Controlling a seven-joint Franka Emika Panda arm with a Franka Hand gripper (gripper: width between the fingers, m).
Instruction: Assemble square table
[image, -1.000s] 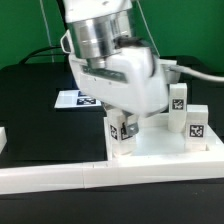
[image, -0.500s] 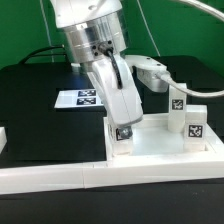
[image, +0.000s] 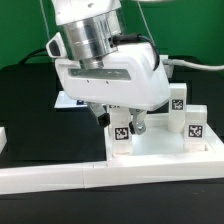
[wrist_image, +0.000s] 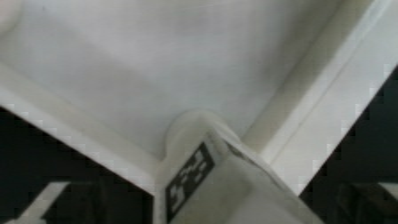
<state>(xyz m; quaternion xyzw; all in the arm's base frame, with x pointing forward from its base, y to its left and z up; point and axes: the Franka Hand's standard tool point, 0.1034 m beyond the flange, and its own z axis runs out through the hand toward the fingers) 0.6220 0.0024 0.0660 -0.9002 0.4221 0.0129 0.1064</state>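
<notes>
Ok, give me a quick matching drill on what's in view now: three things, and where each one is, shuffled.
Things:
1. hand
2. marker board
3. border wall

Places:
A. flat on the black table behind the arm
B. over the leg at the slab's near corner
C. along the front of the slab

Pairs: 1-B, 2-A, 3-C

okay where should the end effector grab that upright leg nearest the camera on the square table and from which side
Grip the leg near its top, coming straight down from above. It stands upright on the square table, so only its upper part is free; the end effector already sits over it.
</notes>
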